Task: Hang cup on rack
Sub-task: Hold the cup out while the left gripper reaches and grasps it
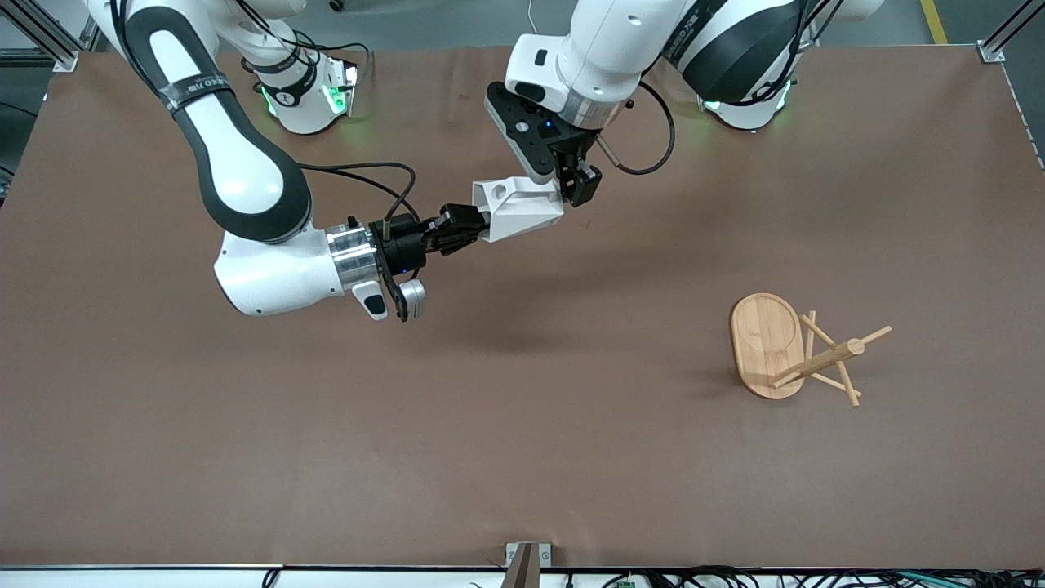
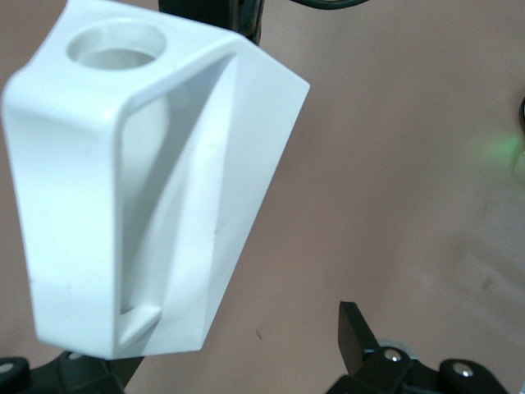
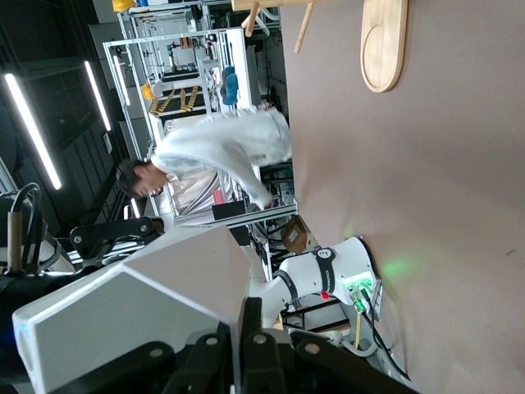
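Brown worktop (image 1: 245,457) carries an upright bamboo mug rack (image 1: 796,351) at four o'clock. Mid-air near centre, the right gripper (image 1: 478,227) has its fingers clamped on the white faceted cup (image 1: 522,208), apparently offering it to the left gripper (image 1: 575,184), fingers spread wide beside it.

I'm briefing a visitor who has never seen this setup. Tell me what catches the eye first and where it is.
The white cup hangs in the air above the middle of the table, clamped at one end by the shut right gripper, with the open left gripper at its other end. The bamboo rack stands alone toward the left arm's end of the table, nearer the front camera, with nothing hung on its pegs.
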Tool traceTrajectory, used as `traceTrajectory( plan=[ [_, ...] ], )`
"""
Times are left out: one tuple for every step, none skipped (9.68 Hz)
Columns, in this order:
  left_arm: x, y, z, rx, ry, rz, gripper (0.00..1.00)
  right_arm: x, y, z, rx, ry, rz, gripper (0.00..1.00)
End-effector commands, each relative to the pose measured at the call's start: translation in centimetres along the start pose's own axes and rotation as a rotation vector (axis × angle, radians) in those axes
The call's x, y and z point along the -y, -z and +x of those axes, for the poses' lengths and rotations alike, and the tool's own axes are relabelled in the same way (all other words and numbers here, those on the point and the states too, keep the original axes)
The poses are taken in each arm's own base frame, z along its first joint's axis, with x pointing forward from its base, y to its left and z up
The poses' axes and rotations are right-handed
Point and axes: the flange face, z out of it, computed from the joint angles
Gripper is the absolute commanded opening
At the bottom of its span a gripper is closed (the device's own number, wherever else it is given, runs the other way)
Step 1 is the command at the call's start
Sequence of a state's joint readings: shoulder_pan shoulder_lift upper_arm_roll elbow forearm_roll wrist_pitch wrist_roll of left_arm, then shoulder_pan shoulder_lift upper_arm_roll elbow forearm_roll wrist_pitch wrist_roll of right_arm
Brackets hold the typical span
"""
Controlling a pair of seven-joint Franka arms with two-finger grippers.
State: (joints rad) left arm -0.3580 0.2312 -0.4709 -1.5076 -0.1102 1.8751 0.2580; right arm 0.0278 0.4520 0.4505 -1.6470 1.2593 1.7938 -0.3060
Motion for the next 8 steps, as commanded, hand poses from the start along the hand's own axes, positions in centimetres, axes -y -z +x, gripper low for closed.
traceTrajectory(
  plan=[
    [0.4,-1.6,0.5,-0.005,-0.05,-0.008,1.0,0.5,-1.5,-0.6,0.036,0.031,0.04,0.02],
    [0.5,-2.0,0.5,-0.005,-0.071,-0.006,1.0,0.5,-1.6,-0.6,0.038,0.034,0.04,0.03],
    [0.9,-2.6,0.3,0.003,-0.089,-0.011,1.0,0.5,-1.7,-0.6,0.037,0.049,0.04,0.03],
    [1.6,-2.8,0.2,0.004,-0.103,-0.012,1.0,0.5,-1.7,-0.6,0.038,0.051,0.039,0.03],
    [1.9,-2.7,0.3,-0.003,-0.124,-0.011,1.0,0.5,-1.7,-0.7,0.04,0.051,0.039,0.04],
    [2.1,-2.5,0.3,-0.011,-0.128,-0.006,1.0,0.4,-1.7,-0.7,0.039,0.058,0.037,0.04],
    [2.1,-2.5,0.3,-0.013,-0.129,-0.006,1.0,0.2,-1.9,-0.8,0.042,0.062,0.036,0.04],
    [2.0,-2.3,0.3,-0.013,-0.132,-0.004,1.0,-0.1,-2.0,-0.9,0.048,0.061,0.033,0.04]
  ],
)
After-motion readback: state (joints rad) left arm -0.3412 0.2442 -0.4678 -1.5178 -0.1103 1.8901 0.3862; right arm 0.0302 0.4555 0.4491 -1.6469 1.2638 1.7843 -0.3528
